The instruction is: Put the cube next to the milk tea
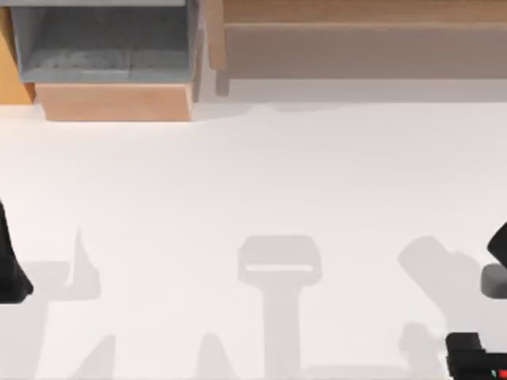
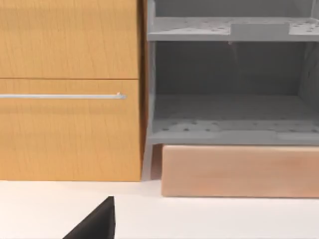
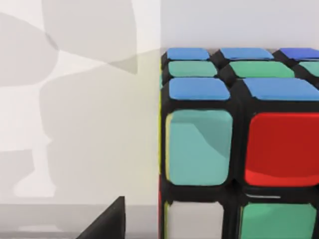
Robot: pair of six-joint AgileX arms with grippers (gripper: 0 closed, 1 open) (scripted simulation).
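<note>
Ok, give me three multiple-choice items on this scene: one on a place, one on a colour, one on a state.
1. In the top view, the right arm sits:
A. at the table's centre
B. at the right edge, near the bottom corner
C. over the grey shelf

2. The cube's body between its tiles is:
A. white
B. pink
C. black

3. The wooden drawer front with the handle is:
A. shut
B. pulled far out
C. lying on the table

Answers:
1 B: the right arm is dark against the right edge, low down.
2 C: black bars separate the tiles of the cube in the right wrist view.
3 A: the drawer front lies flush with the panel above it, and the handle runs across it.
</note>
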